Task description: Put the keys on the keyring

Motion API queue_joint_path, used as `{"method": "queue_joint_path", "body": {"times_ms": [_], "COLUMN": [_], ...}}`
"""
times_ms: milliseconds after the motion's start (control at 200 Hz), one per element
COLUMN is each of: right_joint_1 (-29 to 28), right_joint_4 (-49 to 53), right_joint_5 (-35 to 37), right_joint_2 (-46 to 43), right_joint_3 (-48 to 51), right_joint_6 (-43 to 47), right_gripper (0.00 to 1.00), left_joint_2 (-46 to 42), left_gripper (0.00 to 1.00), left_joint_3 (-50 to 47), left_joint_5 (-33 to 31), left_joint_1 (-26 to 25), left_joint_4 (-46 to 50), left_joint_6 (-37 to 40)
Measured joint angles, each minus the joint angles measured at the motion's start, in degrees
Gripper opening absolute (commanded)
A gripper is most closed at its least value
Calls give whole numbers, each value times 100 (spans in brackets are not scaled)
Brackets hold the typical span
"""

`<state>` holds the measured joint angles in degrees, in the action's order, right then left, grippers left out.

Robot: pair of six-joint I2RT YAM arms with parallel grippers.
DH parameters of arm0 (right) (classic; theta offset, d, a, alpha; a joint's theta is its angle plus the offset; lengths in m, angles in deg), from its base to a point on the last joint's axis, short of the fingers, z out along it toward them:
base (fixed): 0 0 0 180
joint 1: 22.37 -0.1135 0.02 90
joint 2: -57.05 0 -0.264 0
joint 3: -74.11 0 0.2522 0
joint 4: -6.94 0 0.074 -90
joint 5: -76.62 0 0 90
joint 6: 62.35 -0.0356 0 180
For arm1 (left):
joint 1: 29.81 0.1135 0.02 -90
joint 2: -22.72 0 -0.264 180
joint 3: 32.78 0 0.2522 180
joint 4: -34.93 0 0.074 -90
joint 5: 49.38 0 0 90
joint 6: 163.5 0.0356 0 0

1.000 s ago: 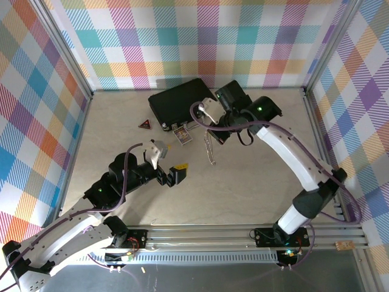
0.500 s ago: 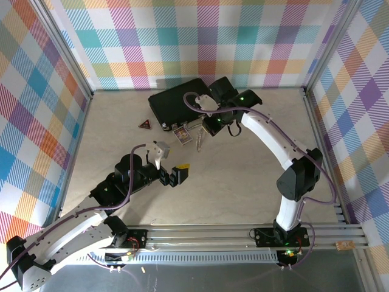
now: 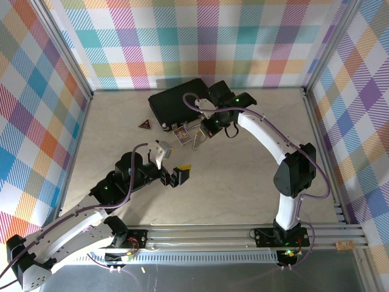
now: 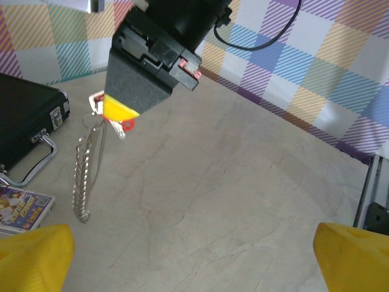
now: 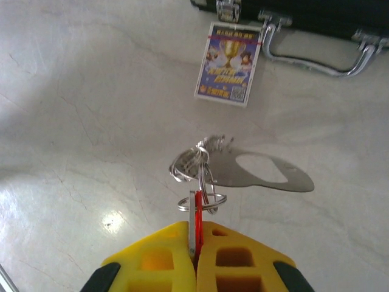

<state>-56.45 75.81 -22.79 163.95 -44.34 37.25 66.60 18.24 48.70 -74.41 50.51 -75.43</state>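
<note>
Left gripper (image 3: pixel 172 177): stands open and empty over the pale table (image 3: pixel 243 176), yellow fingertips (image 4: pixel 33 255) spread wide, well apart from the work

Silver oval metal keyring with short chain (image 5: pixel 295 179): hangs further off and to the right of it, long axis near upright, lower end down by the table

Small silver key with red plastic tag (image 5: pixel 195 210): sits just above the ring, pinched edge-on in the closed right gripper (image 5: pixel 196 243), clearly the farther arm; points downward, toward the ring
</note>
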Motion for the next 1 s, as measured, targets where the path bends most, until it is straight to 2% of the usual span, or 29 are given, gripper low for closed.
{"method": "queue_joint_path", "body": {"times_ms": [275,640,1000], "right_joint_1": [0,-7,-24], "right_joint_4": [-76,-319,-354], "right_joint_5": [-319,-776,-933], "right_joint_2": [-136,-780,-1174], "right_joint_3": [509,1438,2345], "right_joint_6": [-181,-474,-605], "right_gripper": [0,0,0], "left_joint_2": [-87,-201,-208], "left_gripper": [100,100,100], "left_joint_3": [0,0,0], "left_joint_5": [0,-4,-2], "left_joint_1": [0,0,0], "left_joint_4": [-90,-81,-83], "left_joint_6": [0,24,24]}}
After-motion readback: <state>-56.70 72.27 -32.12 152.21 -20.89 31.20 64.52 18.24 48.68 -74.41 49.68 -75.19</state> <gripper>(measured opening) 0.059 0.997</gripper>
